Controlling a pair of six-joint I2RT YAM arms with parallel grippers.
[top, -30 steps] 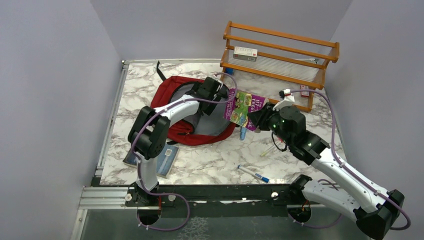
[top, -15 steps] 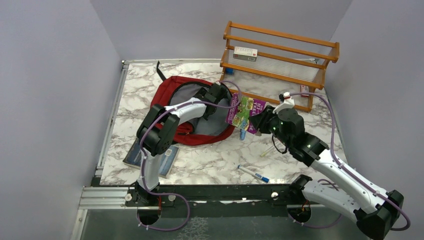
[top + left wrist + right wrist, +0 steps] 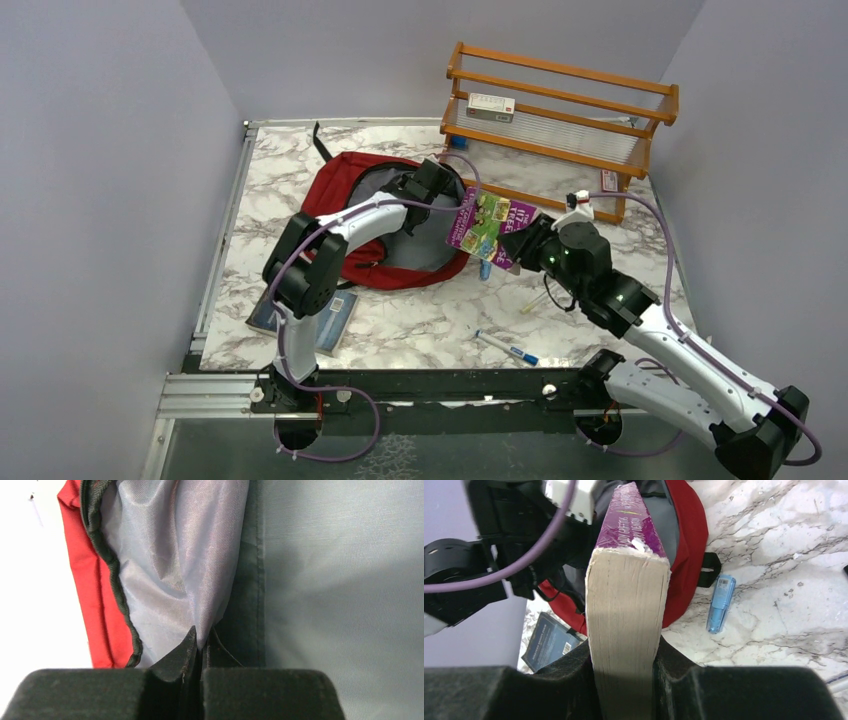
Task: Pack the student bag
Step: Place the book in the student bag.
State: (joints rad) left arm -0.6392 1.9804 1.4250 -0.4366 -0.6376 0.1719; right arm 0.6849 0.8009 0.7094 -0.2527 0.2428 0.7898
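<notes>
The student bag (image 3: 335,185), dark red with a grey lining, lies open at the back left of the table. My left gripper (image 3: 437,182) reaches over its mouth. In the left wrist view the left gripper (image 3: 202,641) is shut on a pinched fold of the grey lining (image 3: 170,580), beside the red edge of the bag (image 3: 82,580). My right gripper (image 3: 521,243) is shut on a thick purple book (image 3: 488,222), held in the air just right of the bag. In the right wrist view the book (image 3: 626,595) stands on edge between the fingers, with the bag (image 3: 686,540) behind it.
A wooden rack (image 3: 560,110) holding a white box (image 3: 490,106) stands at the back right. A dark blue book (image 3: 320,318) lies near the left arm's base. A blue tube (image 3: 720,603) lies right of the bag, and a pen (image 3: 508,350) lies nearer the front edge.
My left gripper has closed from wide open onto the bag's grey lining at the mouth. The right gripper, still holding the purple book, has drifted slightly right and down.
</notes>
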